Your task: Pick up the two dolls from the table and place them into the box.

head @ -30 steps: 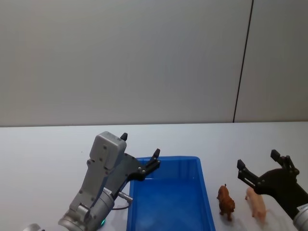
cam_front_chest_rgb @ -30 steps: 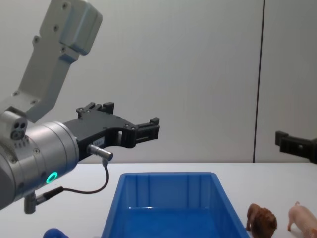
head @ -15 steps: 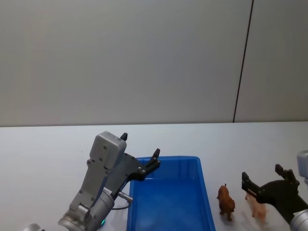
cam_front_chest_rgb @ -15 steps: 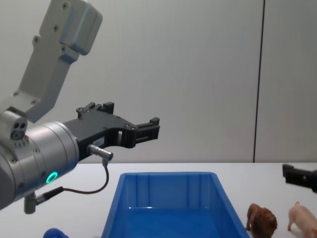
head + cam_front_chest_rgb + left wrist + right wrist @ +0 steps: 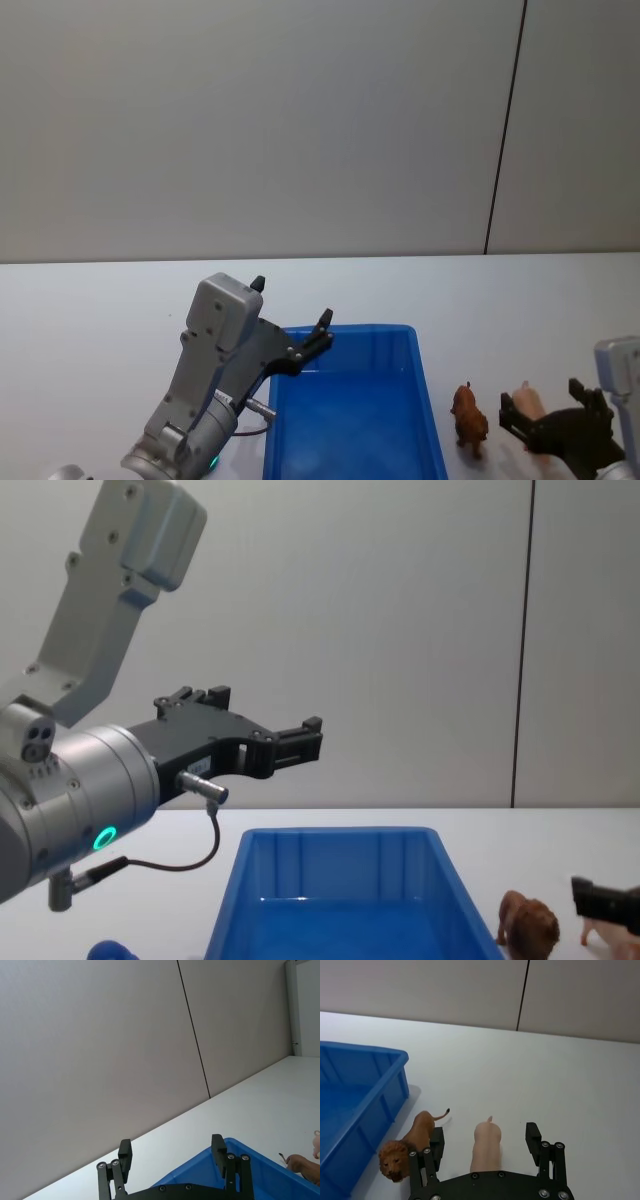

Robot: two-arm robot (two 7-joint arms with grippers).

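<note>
Right gripper [image 5: 542, 396] sits low at the table [image 5: 100, 320], right of the blue box [image 5: 428, 400], fingers spread wide. In the right wrist view the right gripper [image 5: 485, 1132] straddles the pink pig [image 5: 486, 1147], a clear gap showing on both sides, no contact seen. One finger [image 5: 437, 1139] stands between the pig and the brown shaggy animal [image 5: 415, 1142], close by that animal's back. Pink pig [image 5: 527, 401] stands upright on the table, rear end pointing away from the robot. Brown shaggy animal [image 5: 468, 418] stands upright just beside the box's right wall, between box and pig, apart from both. In the chest view a black finger tip [image 5: 603, 900] hides part of the pig [image 5: 600, 933]; the brown animal [image 5: 528, 925] is near the box rim [image 5: 340, 833]. Left gripper [image 5: 292, 300] hangs in the air over the box's far left corner, fingers apart, holding nothing. Left wrist view has the same gripper [image 5: 171, 1142] above the blue rim [image 5: 260, 1160], both toys at the picture's edge
</note>
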